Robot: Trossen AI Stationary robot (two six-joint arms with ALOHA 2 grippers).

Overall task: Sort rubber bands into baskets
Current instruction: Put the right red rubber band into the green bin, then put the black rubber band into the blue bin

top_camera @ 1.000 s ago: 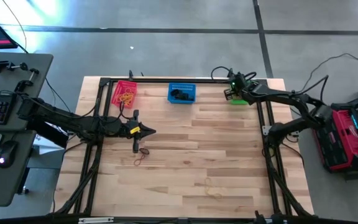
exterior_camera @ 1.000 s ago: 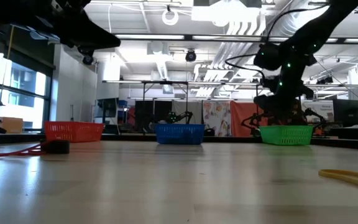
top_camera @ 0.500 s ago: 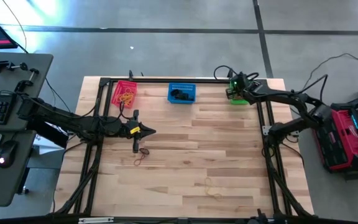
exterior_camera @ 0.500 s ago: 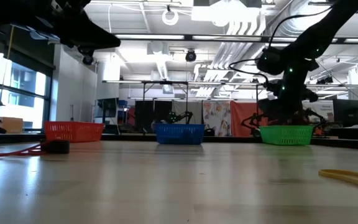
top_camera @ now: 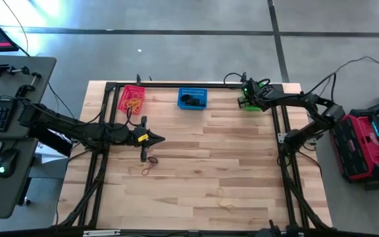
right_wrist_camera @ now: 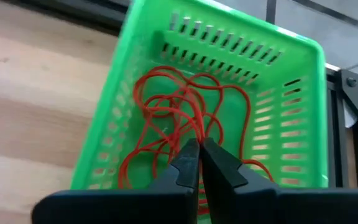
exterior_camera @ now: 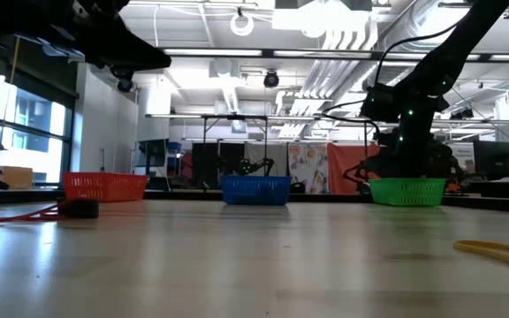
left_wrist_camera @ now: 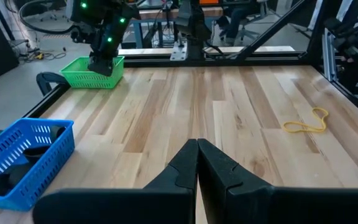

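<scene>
**A:** What were the grippers doing?

**B:** The right gripper (right_wrist_camera: 197, 149) hung over the green basket (right_wrist_camera: 303, 124) at the table's far right corner, fingers pressed together with a strand of the red-orange bands (right_wrist_camera: 185, 112) seemingly caught at the tips; the pile lay tangled on the basket floor. The left gripper (left_wrist_camera: 197, 152) hovered over the left-middle of the table (top_camera: 242, 171), fingers fully closed on nothing.

**A:** Where were the other baskets?

**B:** All three sat in a row along the far edge: the red-pink basket (top_camera: 131, 99) at far left with yellow-tan bands inside, the blue basket (top_camera: 192, 98) in the middle holding black bands, the green one beside the far right frame rail.

**A:** Anything loose on the table?

**B:** A red-orange band (top_camera: 149, 166) and a small black band (top_camera: 152, 158) lay just near-side of the left gripper. A yellow-tan band (top_camera: 226, 199) lay toward the near edge, right of centre, well apart from both arms.

**A:** How much open room?

**B:** The wide middle of the wood was bare. A dark frame (top_camera: 288, 178) ran along the left, right and far edges.
</scene>
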